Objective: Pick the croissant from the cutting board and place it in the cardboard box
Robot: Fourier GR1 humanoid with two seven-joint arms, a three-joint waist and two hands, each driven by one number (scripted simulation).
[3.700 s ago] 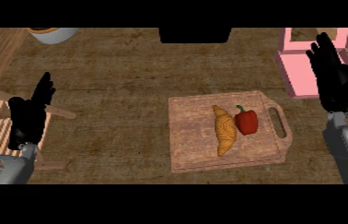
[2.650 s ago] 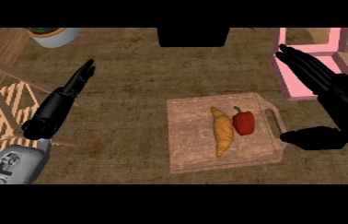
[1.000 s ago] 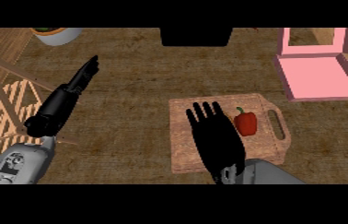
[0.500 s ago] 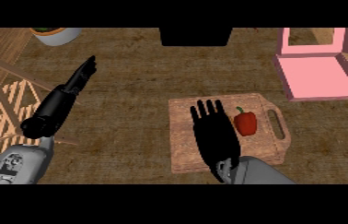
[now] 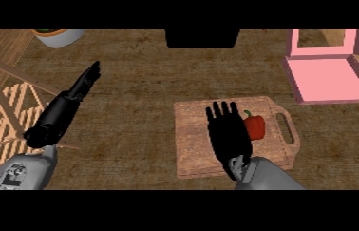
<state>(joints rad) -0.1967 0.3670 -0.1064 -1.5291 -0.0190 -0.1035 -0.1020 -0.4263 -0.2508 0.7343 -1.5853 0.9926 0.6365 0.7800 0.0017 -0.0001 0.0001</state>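
Zero steps are judged done: nothing is lifted, nothing is in the box.
Wooden counter (image 5: 140, 82) is viewed from above; cutting board (image 5: 193, 149) lies right of centre, handle to the right, and the open pink box (image 5: 326, 75) is set well apart at upper right. It is the only box shown. Right hand (image 5: 228, 135) is held over the board, fingers straight and spread, nothing gripped; left hand (image 5: 67, 109) is stretched over the counter at left, fingers straight, nothing held. Red pepper (image 5: 255, 127) lies just beside the right hand. Croissant is not seen — judged hidden under that hand on the board, so its long axis and heading cannot be told. Grasp, lift, carry and release are left.
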